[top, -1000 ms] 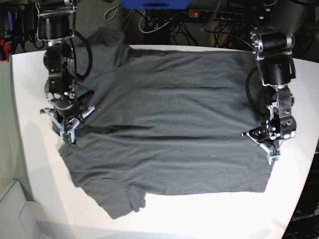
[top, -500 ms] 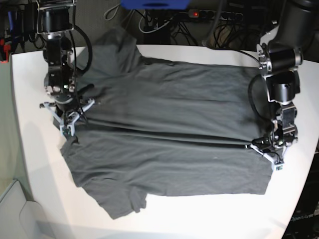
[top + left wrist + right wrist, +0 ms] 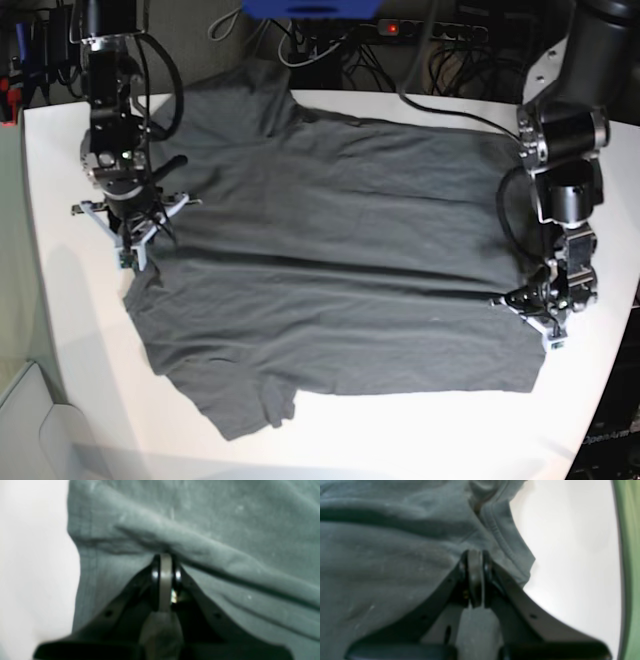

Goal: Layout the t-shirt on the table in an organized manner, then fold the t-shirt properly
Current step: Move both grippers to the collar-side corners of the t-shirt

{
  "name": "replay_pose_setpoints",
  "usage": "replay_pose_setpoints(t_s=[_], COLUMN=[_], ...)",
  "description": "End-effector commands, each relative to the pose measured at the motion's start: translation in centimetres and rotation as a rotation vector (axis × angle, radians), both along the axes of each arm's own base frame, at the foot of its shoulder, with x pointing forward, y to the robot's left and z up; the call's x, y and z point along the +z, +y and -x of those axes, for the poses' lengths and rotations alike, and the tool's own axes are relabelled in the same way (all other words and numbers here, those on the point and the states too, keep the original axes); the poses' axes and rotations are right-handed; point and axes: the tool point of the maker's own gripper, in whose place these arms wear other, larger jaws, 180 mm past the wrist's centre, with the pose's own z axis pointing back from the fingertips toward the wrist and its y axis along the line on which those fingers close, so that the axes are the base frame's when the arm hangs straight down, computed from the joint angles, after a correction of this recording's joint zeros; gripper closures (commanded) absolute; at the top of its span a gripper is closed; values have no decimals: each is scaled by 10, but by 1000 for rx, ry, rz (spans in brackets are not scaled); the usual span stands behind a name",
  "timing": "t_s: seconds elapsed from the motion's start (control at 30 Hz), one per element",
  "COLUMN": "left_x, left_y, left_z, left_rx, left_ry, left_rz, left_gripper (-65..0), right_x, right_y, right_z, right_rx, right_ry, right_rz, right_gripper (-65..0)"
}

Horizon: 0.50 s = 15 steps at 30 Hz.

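The dark grey t-shirt (image 3: 340,270) lies spread across the white table (image 3: 70,300), with one sleeve at the front left and the other reaching over the far edge. A taut crease runs across its middle between both grippers. My right gripper (image 3: 134,258) is shut on the shirt's left edge. The right wrist view shows its jaws (image 3: 475,553) pinching cloth (image 3: 382,555) beside a ribbed hem. My left gripper (image 3: 550,335) is shut on the shirt's right edge. In the left wrist view its tip (image 3: 165,557) grips a raised fold of the shirt (image 3: 225,530).
Cables, a power strip (image 3: 420,30) and a blue object (image 3: 310,8) sit behind the table's far edge. A pale bin (image 3: 30,430) stands off the front left corner. Bare table (image 3: 570,542) shows beside the right gripper, and a green strip (image 3: 630,555) lies beyond it.
With the cloth held, my right gripper has drawn toward the far side and my left gripper toward the near side. The shirt has shifted with them, and the crease between them has tightened.
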Motion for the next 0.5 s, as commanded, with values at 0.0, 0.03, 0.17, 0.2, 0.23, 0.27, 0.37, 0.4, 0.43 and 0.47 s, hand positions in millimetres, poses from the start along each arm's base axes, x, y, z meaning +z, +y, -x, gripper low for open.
replay_pose_setpoints(t_s=[0.0, 0.03, 0.17, 0.2, 0.23, 0.27, 0.37, 0.4, 0.43, 0.47], left_x=[29, 33, 51, 54, 61, 65, 72, 75, 75, 76], left_y=[7, 6, 3, 3, 2, 2, -1, -2, -3, -4], left_z=[-20, -20, -12, -6, -3, 3, 29, 39, 51, 63], left_rx=[4, 2, -12, -15, -20, -24, -39, -44, -52, -60], left_ry=[-62, -56, -42, -33, -38, -33, -8, -1, 6, 10], left_rz=[-13, -14, -34, -45, -57, -68, -106, -121, -138, -158], left_gripper=[-1, -1, -1, -1, -1, -1, -1, -1, -2, -2], right_x=[19, 23, 31, 34, 35, 36, 39, 39, 39, 37], right_y=[-2, 0, 5, 6, 7, 7, 10, 12, 14, 19], right_z=[-10, -10, -5, -3, 0, 2, 10, 13, 17, 21], right_rx=[4, 6, 11, 14, 16, 18, 27, 37, 58, 91], right_ry=[-57, -61, -65, -68, -69, -70, -76, -72, -67, -57], right_rz=[14, 13, 7, 7, 7, 7, 7, 6, 8, 9], right_gripper=[0, 0, 0, 0, 0, 0, -2, -15, -35, -58])
